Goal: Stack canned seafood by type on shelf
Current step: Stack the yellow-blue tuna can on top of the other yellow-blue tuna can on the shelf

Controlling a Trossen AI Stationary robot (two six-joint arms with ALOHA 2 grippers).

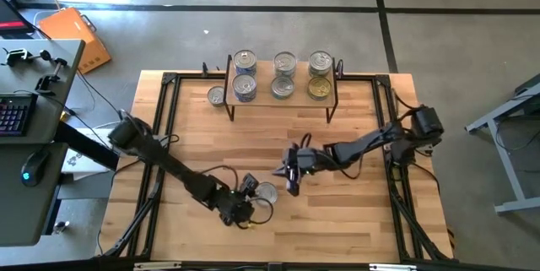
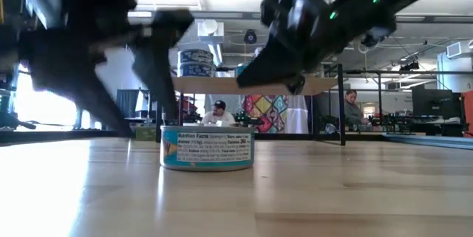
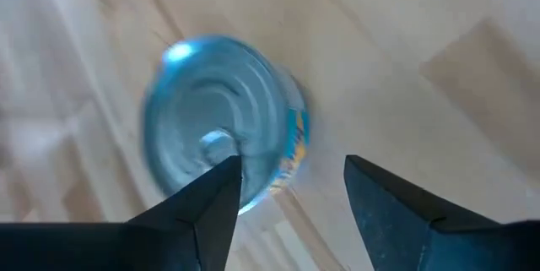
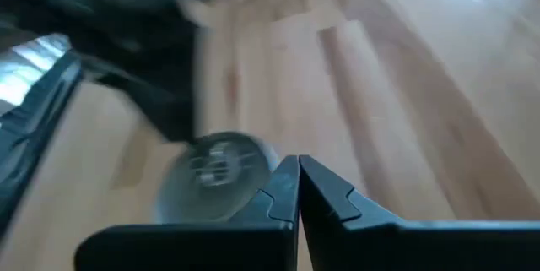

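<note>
Fingers of your left gripper (image 3: 291, 191) spread beside the loose tuna tin (image 3: 221, 142), right gripper (image 4: 298, 188) pinched shut on nothing: an off-centre closure could shove the tin aside.

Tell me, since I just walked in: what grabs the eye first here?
A lone tin sits flat on the tabletop's near side, beside the open left gripper, with the shut right gripper just beyond it. At the far edge, the shelf carries tins in six spots, some stacked, one more tin beside it.
</note>
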